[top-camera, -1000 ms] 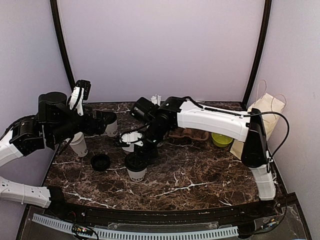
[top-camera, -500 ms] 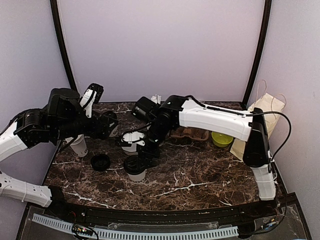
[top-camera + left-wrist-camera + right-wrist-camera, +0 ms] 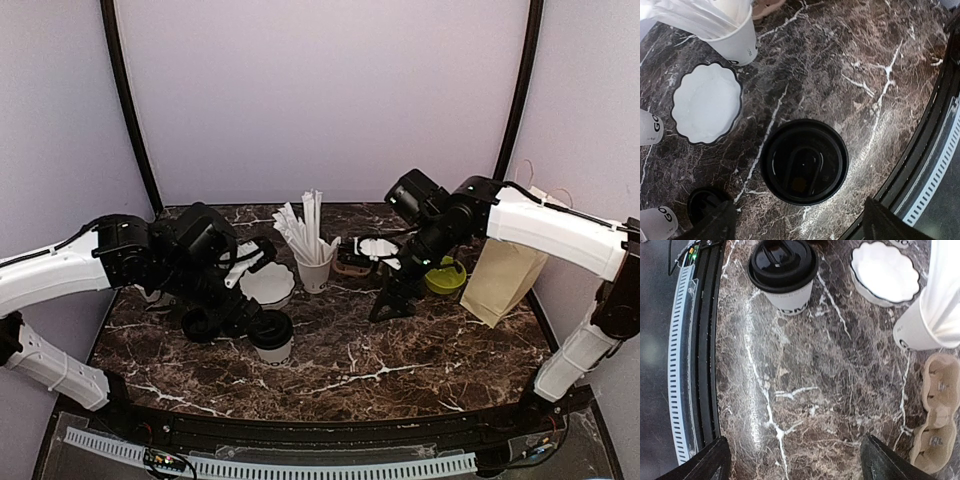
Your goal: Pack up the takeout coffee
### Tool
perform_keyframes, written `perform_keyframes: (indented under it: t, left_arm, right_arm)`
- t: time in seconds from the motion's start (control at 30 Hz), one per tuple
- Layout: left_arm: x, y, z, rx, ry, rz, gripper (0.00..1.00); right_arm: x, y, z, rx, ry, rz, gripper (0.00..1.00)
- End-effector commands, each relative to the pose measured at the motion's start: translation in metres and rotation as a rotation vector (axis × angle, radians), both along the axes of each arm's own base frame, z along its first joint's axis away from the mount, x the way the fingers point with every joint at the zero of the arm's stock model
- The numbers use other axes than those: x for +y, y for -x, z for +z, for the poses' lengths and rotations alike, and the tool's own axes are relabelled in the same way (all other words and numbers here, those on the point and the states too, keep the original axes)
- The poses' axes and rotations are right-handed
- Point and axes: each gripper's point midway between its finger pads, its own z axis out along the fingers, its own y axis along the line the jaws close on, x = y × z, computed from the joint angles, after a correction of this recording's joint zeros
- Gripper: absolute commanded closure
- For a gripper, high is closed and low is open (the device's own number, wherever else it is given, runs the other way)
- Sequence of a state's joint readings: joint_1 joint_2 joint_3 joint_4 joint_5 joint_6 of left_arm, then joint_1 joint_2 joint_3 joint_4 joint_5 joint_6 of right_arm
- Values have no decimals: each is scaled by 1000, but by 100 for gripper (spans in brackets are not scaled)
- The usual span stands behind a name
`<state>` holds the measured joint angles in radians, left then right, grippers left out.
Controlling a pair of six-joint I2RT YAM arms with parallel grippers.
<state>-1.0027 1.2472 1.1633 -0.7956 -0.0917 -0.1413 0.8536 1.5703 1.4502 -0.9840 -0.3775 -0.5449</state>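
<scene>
The coffee cup [image 3: 271, 335] stands lidded near the table's front centre in my overhead view. The left gripper [image 3: 238, 308] is just beside it, and the right gripper [image 3: 393, 300] is well apart, toward the paper bag [image 3: 503, 282].

On my left wrist camera the coffee cup [image 3: 804, 161] sits near the scalloped bowl [image 3: 707, 109], and the fingers are spread wide and empty.

My right wrist camera shows the coffee cup [image 3: 784, 272] at the top edge, with the fingers wide and holding nothing.

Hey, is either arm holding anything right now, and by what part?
Nothing is held. The left end effector is open, with the lidded coffee cup just ahead of it, untouched; the right end effector is open over the marble tabletop.
</scene>
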Motion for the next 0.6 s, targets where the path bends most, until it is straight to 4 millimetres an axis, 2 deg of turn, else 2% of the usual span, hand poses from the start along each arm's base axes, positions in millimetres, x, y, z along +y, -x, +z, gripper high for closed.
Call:
perform_keyframes:
  t: [0.0, 0.07, 0.17, 0.57]
  left_arm:
    - [-11, 10, -7, 42, -62, -105, 4]
    - [-17, 13, -10, 48, -77, -141, 2]
    - [-21, 10, -12, 42, -98, -149, 3]
    - [-28, 1, -44, 106, -218, -140, 6]
  right_arm:
    - [-7, -11, -1, -25, -87, -33, 9]
    - [-14, -16, -7, -11, -96, -60, 9]
    - [-20, -19, -11, 8, -107, -76, 10]
    - [-23, -17, -11, 6, -124, -73, 10]
